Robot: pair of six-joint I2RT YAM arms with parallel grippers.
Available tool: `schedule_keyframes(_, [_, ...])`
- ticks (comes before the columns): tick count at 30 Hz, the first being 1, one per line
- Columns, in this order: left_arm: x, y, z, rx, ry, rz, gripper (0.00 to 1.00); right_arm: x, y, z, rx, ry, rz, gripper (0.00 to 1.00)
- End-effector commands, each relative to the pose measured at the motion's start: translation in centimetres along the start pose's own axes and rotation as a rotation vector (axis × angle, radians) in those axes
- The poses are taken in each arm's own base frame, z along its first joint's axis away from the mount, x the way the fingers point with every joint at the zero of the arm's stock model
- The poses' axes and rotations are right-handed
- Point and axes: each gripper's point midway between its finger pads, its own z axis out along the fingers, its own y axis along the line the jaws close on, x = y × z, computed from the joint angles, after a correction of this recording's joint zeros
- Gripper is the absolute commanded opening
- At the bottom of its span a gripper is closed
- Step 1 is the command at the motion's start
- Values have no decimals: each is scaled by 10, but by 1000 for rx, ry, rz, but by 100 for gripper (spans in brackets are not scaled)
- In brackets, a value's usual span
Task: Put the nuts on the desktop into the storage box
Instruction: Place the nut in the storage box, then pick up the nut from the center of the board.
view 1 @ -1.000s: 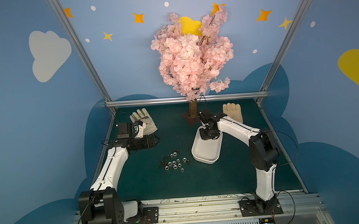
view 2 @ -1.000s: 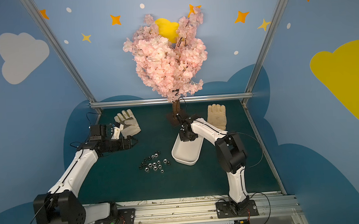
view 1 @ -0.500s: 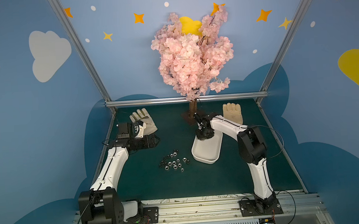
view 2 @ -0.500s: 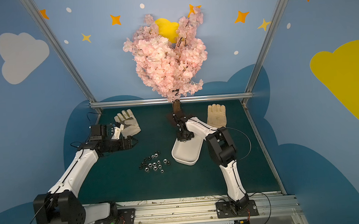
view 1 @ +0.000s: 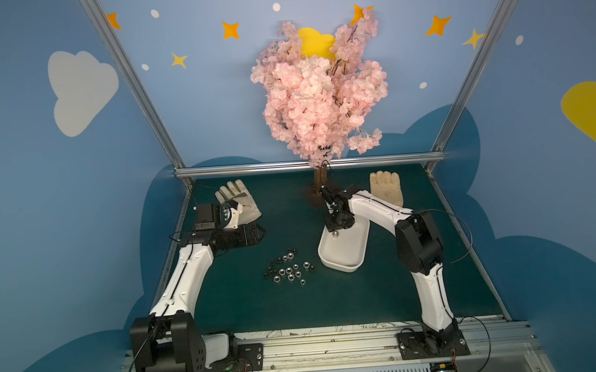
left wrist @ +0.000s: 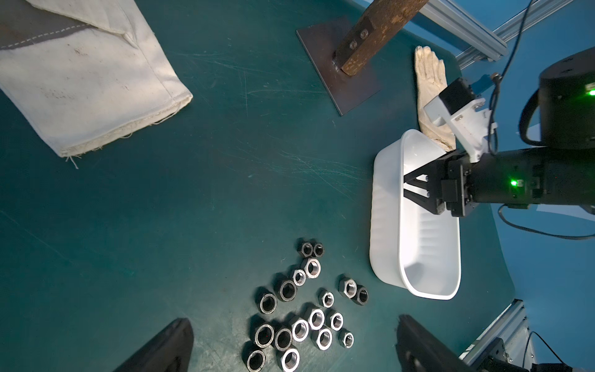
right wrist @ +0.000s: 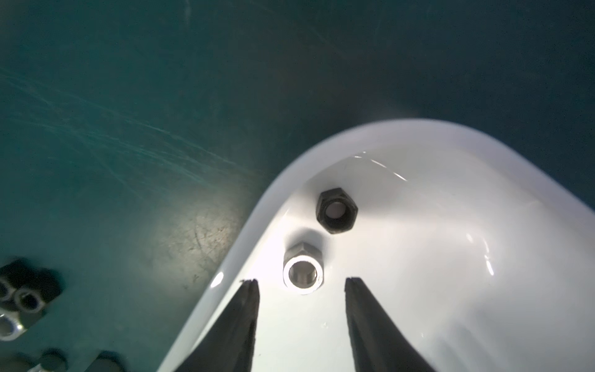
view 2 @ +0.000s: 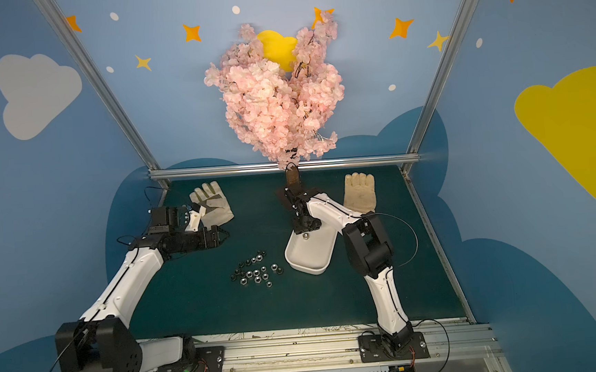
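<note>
The counter (view 1: 248, 312) is matte dark green and finely scratched. The storage box (view 1: 344, 259), glossy white plastic with rounded corners, lies mid-counter toward the right edge. At its far end lie a black nut (right wrist: 337, 211) and a silver nut (right wrist: 302, 272), both hexagonal. The right jaws stand open just short of the silver one. The loose nuts (view 1: 288, 268) cluster beside the box. The left jaws are open. Since a second ago the right elbow has swung inward; the pile is unmoved.

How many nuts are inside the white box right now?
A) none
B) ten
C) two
C: the right wrist view shows one black nut and one silver nut inside the storage box.
</note>
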Motion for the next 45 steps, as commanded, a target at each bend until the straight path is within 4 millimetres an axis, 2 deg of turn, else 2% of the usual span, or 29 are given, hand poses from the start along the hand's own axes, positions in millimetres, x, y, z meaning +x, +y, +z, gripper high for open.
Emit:
schedule_keyframes(1, [2,-3,0,15,5,8,100,-9,18,-55,-31,-113,-69,51])
schedule_keyframes(4, [2,-2,1,15,6,5,100,-7,45,-77,-78,-176,-160,54])
schedule_keyframes(8, [-1,2,-2,-20,-10,7,100,-1,82,-90,-150,-214,-250,56])
schedule_keyframes(12, [0,3,-3,-26,-24,11,100,1,118,-87,-237,-204,-315,57])
schedule_keyframes(16, [-1,6,-3,-44,-22,8,100,2,143,-67,-287,-138,-318,57])
schedule_keyframes(21, [-1,7,-4,-54,-24,7,100,2,161,-34,-285,-52,-320,57])
schedule_keyframes(28, [-1,2,-5,-29,-23,13,100,14,177,-4,-293,37,-338,57])
schedule_keyframes(36, [-2,4,-8,-47,-38,21,100,37,183,17,-269,108,-377,55])
schedule_keyframes(45, [-4,8,-13,-87,-52,31,100,45,184,35,-239,140,-405,52])
